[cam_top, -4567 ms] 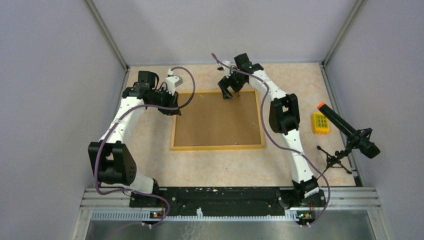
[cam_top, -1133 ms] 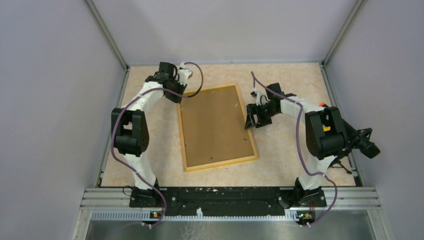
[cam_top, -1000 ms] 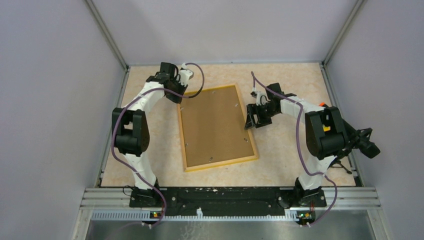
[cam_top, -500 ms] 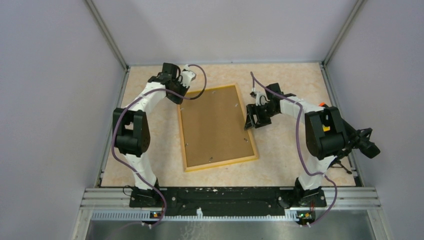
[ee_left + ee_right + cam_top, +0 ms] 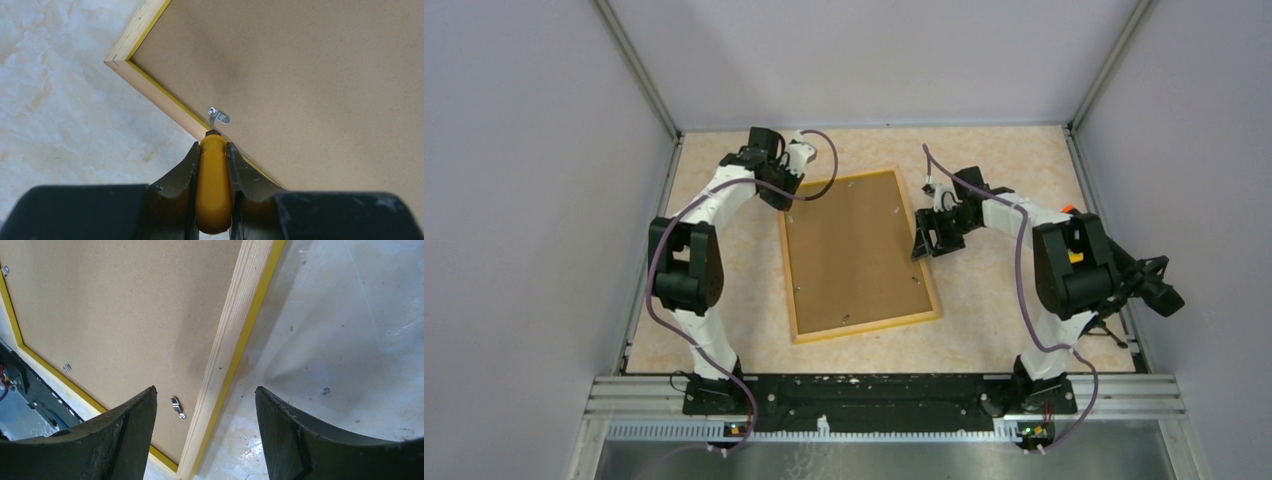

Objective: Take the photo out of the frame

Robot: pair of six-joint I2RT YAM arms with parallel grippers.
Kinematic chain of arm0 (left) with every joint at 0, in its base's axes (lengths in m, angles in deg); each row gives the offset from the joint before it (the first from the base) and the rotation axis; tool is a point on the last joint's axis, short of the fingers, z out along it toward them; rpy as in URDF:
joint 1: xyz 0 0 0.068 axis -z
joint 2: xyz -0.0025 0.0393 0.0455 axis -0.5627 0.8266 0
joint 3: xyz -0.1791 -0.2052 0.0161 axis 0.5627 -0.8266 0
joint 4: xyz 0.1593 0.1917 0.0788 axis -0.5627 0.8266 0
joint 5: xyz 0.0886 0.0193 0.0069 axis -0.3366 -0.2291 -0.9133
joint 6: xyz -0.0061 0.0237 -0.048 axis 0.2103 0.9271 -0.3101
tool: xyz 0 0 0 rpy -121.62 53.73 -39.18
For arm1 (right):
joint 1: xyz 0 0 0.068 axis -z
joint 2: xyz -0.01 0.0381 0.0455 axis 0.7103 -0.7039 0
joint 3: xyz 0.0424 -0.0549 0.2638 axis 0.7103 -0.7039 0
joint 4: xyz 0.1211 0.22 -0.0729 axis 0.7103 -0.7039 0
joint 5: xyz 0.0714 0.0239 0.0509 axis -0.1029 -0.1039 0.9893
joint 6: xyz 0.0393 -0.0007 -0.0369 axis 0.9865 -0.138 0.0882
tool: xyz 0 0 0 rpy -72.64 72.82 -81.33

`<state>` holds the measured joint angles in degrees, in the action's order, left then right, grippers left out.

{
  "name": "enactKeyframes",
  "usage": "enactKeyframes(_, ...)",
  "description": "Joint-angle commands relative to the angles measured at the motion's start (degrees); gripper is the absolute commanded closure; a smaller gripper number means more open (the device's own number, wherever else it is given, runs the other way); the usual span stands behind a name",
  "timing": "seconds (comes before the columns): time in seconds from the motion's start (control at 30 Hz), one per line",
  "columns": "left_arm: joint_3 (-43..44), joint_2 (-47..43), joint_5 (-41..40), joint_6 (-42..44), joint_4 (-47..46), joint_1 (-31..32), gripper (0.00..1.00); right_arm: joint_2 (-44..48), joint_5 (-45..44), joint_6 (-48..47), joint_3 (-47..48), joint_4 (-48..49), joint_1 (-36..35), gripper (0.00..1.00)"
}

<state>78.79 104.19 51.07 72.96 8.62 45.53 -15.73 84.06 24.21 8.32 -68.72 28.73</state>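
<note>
The frame (image 5: 856, 255) is lying face down in the middle of the worktop (image 5: 1004, 330), between the two arms. Its brown back panel (image 5: 310, 75) is facing up, and its long sides are running from near to far with a slight turn. The left tool (image 5: 213, 150) is reaching to the far left corner of the frame and is clamping a yellow stick (image 5: 213, 190) between its fingers (image 5: 187, 170). The stick's thin metal tip is reaching past the pale wooden rim (image 5: 150, 75) to a small metal clip (image 5: 218, 116) that is sitting on the edge of the back panel. The right tool (image 5: 205, 390) is hanging over the frame's right long side with its fingers (image 5: 125, 440) spread wide apart and holding nothing. One finger is standing over the back panel and the other over the bare worktop, so the wooden rim and its yellow border are running up between them. A second metal clip (image 5: 177, 407) is showing on the panel just inside that rim, close to the panel-side finger. Whether the right tool is touching the frame cannot be told from these views.
</note>
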Motion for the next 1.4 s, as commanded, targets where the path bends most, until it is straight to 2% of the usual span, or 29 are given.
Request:
enactKeyframes(0.0,-3.2,-2.3,5.6,-3.3,3.6,0.8,1.0,0.0,0.3,-0.8,0.7,1.5,-0.9,0.3)
enactKeyframes(0.2,-6.0,-3.9,3.4,-5.2,0.6,0.7,1.0,0.2,0.3,-0.8,0.4,1.5,-1.1,0.3)
enactKeyframes(0.47,-13.0,-7.1,1.9,-10.5,-8.2,0.5,1.0,0.2,-0.1,-2.5,1.0,0.7,-1.1,0.3)
enactKeyframes(0.7,-24.0,-14.3,3.0,-11.4,-17.4,-1.9,1.0,0.7,-1.1,-4.0,0.8,-0.6,-1.1,0.31)
enactKeyframes(0.97,-36.6,-20.7,7.9,-12.9,-27.1,-6.1,1.0,0.1,-1.2,-4.7,-0.3,-0.1,-1.1,0.34)
enactKeyframes(1.1,-40.6,-21.8,10.3,-14.0,-30.6,-7.4,1.0,-0.7,-1.6,-6.0,-0.2,-0.8,-1.1,0.37)
enactKeyframes(1.37,-43.5,-20.2,9.2,-16.7,-34.7,-7.7,1.0,-2.0,-2.8,-7.4,-0.3,-1.4,-1.2,0.42)
